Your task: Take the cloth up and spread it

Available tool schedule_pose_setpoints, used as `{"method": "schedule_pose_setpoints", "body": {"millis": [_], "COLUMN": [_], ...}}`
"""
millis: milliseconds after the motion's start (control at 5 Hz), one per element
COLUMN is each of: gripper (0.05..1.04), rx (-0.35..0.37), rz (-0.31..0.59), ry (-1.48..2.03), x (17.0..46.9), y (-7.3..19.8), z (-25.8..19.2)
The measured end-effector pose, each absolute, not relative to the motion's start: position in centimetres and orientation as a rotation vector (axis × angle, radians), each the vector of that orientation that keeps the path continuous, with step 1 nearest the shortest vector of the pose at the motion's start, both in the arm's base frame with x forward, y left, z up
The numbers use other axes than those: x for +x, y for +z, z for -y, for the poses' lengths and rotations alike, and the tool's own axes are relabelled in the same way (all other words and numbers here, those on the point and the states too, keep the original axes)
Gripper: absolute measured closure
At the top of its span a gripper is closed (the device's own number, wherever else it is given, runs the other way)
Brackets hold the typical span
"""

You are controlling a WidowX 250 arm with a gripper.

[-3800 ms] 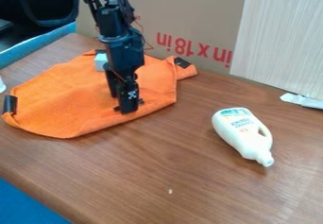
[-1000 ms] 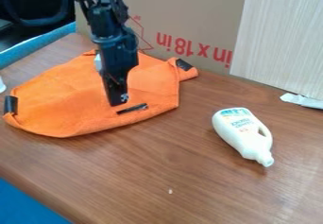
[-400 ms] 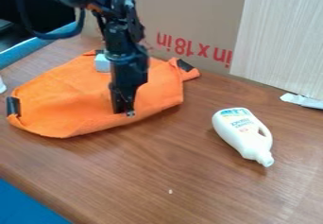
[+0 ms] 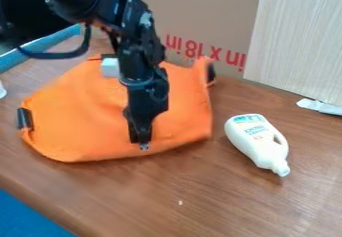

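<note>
Honestly, the grip worries me most. From what I can see, my gripper (image 4: pixel 143 140) is pinching the near edge of the orange cloth (image 4: pixel 77 116), which lies on the left part of the table (image 4: pixel 267 206) in my view, its right-hand corner sticking up. I judge the hold shallow, so a quick lift could let the edge slip out and fall back into a fold. I'd also watch the pale block (image 4: pixel 110 67) by the cloth's far edge, just beside the arm: if it is resting on fabric, a hard pull could tip it or drag it along. Swinging too far right would sweep the hem into the white bottle (image 4: pixel 257 143), lying on its side nearby. And one pinch alone may spread just that side, leaving the raised corner folded under.
</note>
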State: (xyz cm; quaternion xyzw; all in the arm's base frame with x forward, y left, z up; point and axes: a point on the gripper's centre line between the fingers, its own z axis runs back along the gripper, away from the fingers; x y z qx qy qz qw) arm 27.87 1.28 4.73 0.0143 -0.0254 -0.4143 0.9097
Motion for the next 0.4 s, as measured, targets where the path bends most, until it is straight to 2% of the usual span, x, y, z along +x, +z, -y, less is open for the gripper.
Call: {"method": "schedule_pose_setpoints", "body": {"millis": [400], "gripper": [1.034], "rx": [0.042], "rz": [0.073], "ry": [-0.951], "x": [25.56], "y": [4.82], "z": [-0.51]}}
